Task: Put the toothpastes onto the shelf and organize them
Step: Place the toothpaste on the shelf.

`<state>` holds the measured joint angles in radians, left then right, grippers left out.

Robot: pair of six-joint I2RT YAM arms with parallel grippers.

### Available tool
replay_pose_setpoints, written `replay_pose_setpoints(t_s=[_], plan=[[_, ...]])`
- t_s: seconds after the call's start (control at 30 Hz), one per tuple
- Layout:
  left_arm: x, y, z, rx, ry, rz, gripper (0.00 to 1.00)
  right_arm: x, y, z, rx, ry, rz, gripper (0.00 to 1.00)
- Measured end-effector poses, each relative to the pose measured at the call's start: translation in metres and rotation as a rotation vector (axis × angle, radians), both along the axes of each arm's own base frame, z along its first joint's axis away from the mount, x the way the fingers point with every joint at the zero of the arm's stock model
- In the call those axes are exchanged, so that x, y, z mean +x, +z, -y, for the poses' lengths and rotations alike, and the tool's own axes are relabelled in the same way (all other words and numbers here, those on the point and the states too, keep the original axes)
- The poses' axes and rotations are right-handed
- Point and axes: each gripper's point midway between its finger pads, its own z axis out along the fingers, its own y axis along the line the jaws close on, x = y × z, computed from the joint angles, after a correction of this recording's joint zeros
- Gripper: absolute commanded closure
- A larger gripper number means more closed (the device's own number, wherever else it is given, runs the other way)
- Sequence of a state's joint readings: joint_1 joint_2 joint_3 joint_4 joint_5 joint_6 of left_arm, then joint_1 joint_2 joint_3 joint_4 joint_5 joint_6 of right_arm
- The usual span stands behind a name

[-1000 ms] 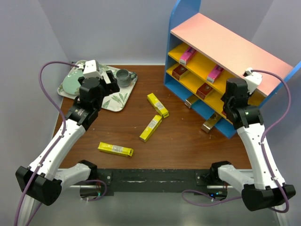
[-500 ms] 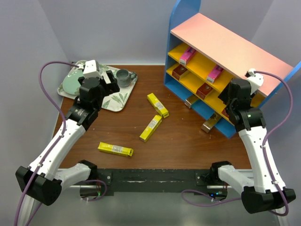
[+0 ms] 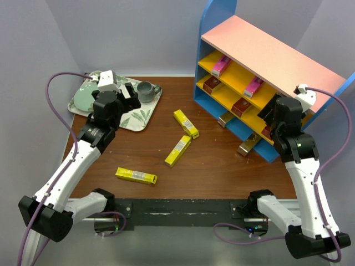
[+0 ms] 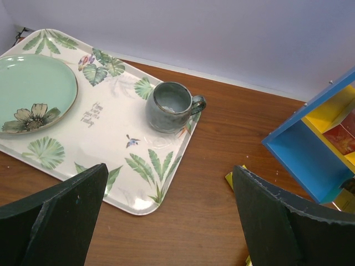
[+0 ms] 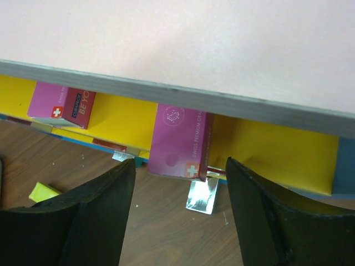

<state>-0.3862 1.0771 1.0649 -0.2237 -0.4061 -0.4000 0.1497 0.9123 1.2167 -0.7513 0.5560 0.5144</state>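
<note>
Three yellow toothpastes lie on the table: one (image 3: 185,123) near the middle, one (image 3: 178,151) just below it, one (image 3: 136,175) at the front left. The shelf (image 3: 266,55) stands at the back right. It holds three pink cartons (image 3: 221,65) (image 3: 254,86), three dark red ones (image 3: 211,84) (image 3: 242,106), and shiny-ended ones (image 3: 248,145) poking out of the bottom tier. My right gripper (image 3: 269,117) is open and empty in front of the shelf; its view shows a pink carton (image 5: 180,144) between the open jaws. My left gripper (image 3: 128,94) is open and empty above the tray's edge.
A floral tray (image 3: 136,117) at the back left holds a green plate (image 4: 30,91) and a grey mug (image 4: 169,106). A yellow carton's corner (image 4: 233,178) peeks beside my left gripper's right finger. The shelf's blue side panel (image 4: 310,160) stands to the right.
My right arm has drawn back to the right, a little away from the shelf front. The left arm and the cartons have not moved.
</note>
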Motion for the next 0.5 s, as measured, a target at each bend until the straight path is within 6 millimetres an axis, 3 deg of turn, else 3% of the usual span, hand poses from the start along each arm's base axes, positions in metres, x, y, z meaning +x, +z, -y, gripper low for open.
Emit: replay_pose_setpoints(t_s=[0.27, 0.5], plan=[[0.0, 0.0, 0.0, -0.001, 0.0, 0.0, 0.0, -0.02, 0.027, -0.009, -0.009, 0.102, 0.064, 0.18], [0.001, 0.0, -0.002, -0.002, 0.001, 0.0, 0.0, -0.028, 0.051, -0.033, -0.015, 0.284, 0.115, 0.18]])
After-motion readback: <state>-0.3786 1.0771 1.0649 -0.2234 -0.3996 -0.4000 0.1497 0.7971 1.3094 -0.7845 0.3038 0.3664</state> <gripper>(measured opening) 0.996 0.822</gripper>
